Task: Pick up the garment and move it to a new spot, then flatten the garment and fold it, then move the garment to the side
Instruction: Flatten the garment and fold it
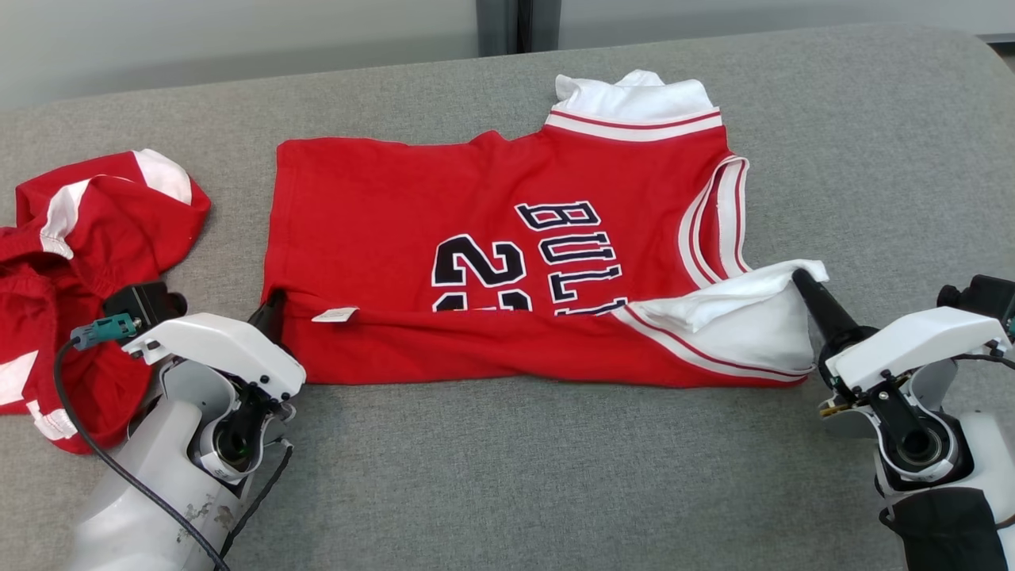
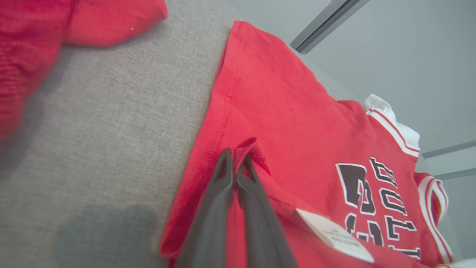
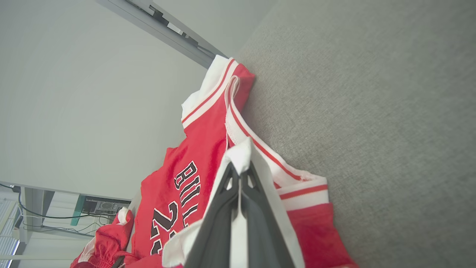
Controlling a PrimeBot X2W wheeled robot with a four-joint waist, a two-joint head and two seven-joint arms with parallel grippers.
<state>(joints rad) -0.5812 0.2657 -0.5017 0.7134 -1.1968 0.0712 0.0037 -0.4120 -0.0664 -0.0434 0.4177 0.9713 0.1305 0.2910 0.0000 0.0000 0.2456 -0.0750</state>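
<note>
The garment is a red basketball jersey with dark lettering and white trim, spread on the grey padded table; its near edge is folded up over the front. My left gripper is shut on the red hem corner at the jersey's left, and in the left wrist view the fingertips pinch a small red fold of the garment. My right gripper is shut on the white inner fabric at the jersey's right corner. In the right wrist view the gripper pinches white cloth of the garment.
A second red and white garment lies crumpled at the table's left edge, close behind my left arm. Bare grey table surface spreads in front of the jersey and to its right. A wall and dark post stand beyond the far edge.
</note>
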